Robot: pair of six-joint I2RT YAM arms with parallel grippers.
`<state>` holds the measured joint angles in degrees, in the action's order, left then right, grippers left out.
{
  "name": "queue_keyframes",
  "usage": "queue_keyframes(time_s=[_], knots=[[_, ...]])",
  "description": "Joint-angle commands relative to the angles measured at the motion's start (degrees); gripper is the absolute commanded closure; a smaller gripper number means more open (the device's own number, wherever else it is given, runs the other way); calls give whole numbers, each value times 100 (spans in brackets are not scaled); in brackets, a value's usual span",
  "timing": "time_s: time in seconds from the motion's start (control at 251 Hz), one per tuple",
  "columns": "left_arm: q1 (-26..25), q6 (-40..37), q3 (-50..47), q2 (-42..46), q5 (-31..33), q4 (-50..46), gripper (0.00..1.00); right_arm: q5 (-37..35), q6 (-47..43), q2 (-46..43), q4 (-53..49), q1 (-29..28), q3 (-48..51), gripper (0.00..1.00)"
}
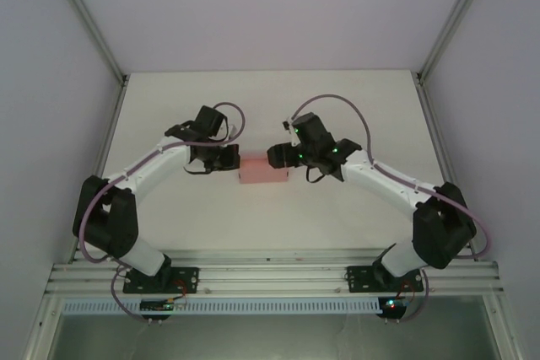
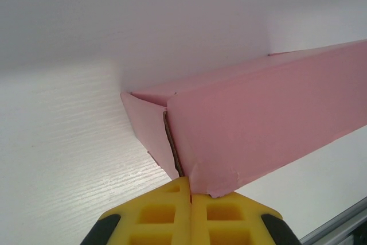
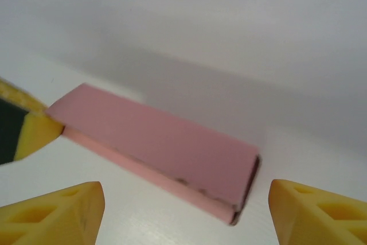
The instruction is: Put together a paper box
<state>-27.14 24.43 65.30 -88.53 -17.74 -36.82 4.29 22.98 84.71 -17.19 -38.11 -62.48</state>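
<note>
box [image 1: 263, 168]: pink paper, matt, smooth, corner slightly crumpled
worktop [image 1: 253, 233]: white, matt, fine wood-grain texture
fingers [image 2: 160, 216]: yellow plastic, matt
rail [image 1: 270, 269]: bare metal, ribbed, dull

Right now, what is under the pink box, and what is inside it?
The pink box lies on the white table; nothing else shows beneath it. Its inside is hidden by its own walls, so the contents cannot be seen.

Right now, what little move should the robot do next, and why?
Probably ease the open right gripper forward to push shut the end flap of the paper box: the flap stands slightly ajar, and the left gripper pinches the other end, steadying the box.
</note>
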Motion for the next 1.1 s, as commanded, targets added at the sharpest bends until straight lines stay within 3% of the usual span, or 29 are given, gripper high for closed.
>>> queue_keyframes(time_s=[0.0, 0.172, 0.379, 0.447, 0.643, 0.802, 0.874, 0.982, 1.098], knots=[[-63, -122, -137, -243, 139, -334, 100, -68, 337, 81, 56, 260, -51, 24], [-77, -197, -70, -237, 105, -379, 100, 493, 421, 527, 163, 502, -59, 33], [-98, -340, -6, -72, 66, -414, 100, 556, 854, 747, 471, 572, 494, 48], [-108, -409, 40, 45, 50, -440, 94, 548, 963, 714, 675, 561, 756, 53], [-131, -470, 180, 418, -42, -506, 78, 461, 1311, 727, 979, 521, 1291, 57], [-134, -341, 329, 667, 40, -590, 73, 349, 1376, 713, 1019, 495, 1496, 60], [-129, -187, 370, 755, 100, -558, 53, 392, 1378, 713, 1070, 490, 1587, 65], [-60, 153, 344, 824, 178, -317, 39, 482, 1518, 756, 1194, 489, 1693, 65], [194, 453, 174, 696, -43, 133, 38, 542, 1522, 817, 1313, 482, 1745, 66]])
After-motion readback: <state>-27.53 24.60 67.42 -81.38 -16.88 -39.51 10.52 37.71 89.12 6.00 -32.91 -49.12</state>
